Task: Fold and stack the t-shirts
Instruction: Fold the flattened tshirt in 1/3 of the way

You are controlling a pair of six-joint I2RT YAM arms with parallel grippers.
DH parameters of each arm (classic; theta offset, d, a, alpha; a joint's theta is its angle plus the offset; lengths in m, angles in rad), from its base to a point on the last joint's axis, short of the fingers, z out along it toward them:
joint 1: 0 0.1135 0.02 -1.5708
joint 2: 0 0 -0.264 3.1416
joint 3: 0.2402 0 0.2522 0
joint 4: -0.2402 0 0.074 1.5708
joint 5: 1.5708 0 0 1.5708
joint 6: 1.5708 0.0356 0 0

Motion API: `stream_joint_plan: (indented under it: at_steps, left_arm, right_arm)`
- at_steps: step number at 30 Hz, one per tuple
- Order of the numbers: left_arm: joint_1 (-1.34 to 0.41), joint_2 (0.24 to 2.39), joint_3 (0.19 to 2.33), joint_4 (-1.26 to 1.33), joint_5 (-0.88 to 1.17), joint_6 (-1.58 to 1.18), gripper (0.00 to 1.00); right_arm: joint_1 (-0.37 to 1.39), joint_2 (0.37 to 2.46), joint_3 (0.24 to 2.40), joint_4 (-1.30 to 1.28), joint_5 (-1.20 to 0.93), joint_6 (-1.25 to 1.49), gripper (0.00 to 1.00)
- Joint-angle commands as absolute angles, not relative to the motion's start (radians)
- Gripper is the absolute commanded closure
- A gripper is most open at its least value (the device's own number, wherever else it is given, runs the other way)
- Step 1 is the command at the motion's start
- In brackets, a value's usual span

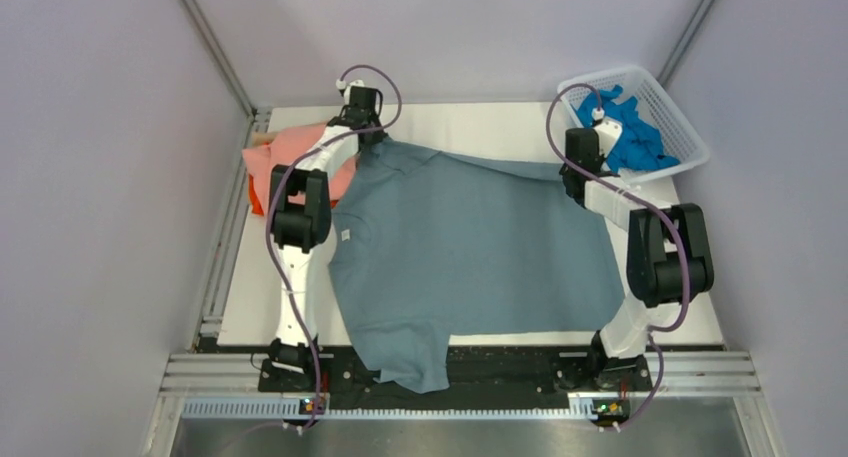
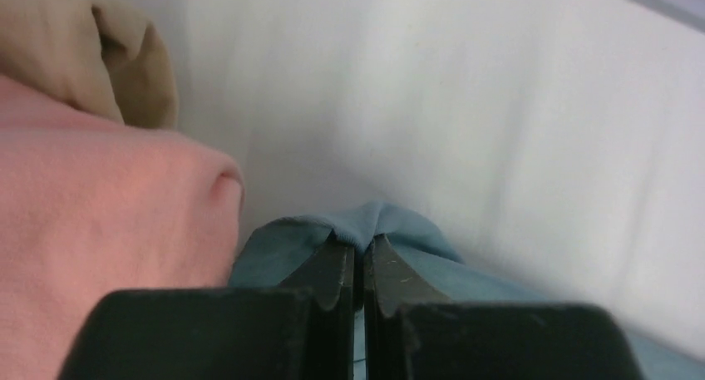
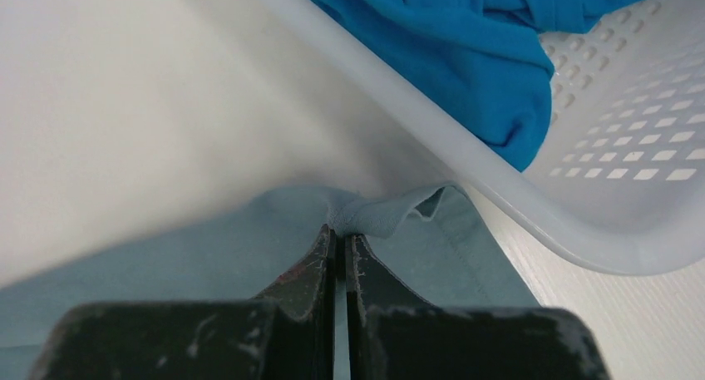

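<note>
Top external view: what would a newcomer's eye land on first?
The big grey-blue t-shirt spreads across the middle of the table, its far corners pinched by the left gripper and right gripper. Next come the bright blue shirt in the white basket at far right, and the salmon-pink shirt at far left.

Spread t-shirt [image 1: 470, 247] on table [image 1: 480, 122] between shirt pile [image 1: 285, 157] (left) and basket [image 1: 668, 105] (right)

white table [image 1: 480, 127] | grey-blue shirt [image 1: 470, 247] spread | orange shirt [image 1: 256, 200] far-left | mesh basket [image 1: 672, 112] far-right
</note>
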State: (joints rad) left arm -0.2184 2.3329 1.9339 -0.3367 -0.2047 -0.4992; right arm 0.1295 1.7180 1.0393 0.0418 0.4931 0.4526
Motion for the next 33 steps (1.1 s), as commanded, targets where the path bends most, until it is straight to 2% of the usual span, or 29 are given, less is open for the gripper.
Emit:
stream_joint_plan:
  at_steps: [1, 9, 13, 17, 21, 25, 31, 33]
  left_arm:
    - [-0.213, 2.263, 1.975, -0.279, -0.126, -0.514, 1.0]
    - [-0.214, 1.972, 1.651, -0.17, -0.02, -0.567, 1.0]
    - [-0.224, 1.815, 1.518, -0.211, 0.039, -0.59, 1.0]
    - [-0.246, 1.662, 1.402, -0.332, 0.011, -0.637, 1.0]
    - [-0.334, 1.459, 1.143, -0.338, -0.126, -0.727, 1.0]
    - [-0.419, 1.287, 0.97, -0.365, -0.2, -0.807, 1.0]
    - [-0.509, 1.135, 0.817, -0.489, -0.236, -0.889, 1.0]
    - [-0.54, 1.1, 0.76, -0.491, -0.184, -0.907, 0.9]
  right_arm:
    - [0.12, 1.677, 1.089, 0.091, 0.477, 0.44, 1.0]
    - [0.119, 1.524, 1.046, 0.003, 0.464, 0.398, 1.0]
    - [0.119, 1.439, 1.004, -0.035, 0.457, 0.356, 1.0]
    - [0.12, 1.37, 0.989, -0.091, 0.474, 0.316, 1.0]
    - [0.119, 1.293, 0.956, -0.137, 0.495, 0.309, 1.0]
    - [0.118, 1.225, 0.911, -0.15, 0.507, 0.291, 1.0]
    - [0.118, 1.2, 0.884, -0.209, 0.471, 0.227, 0.98]
    - [0.117, 1.202, 0.888, -0.258, 0.487, 0.217, 0.97]
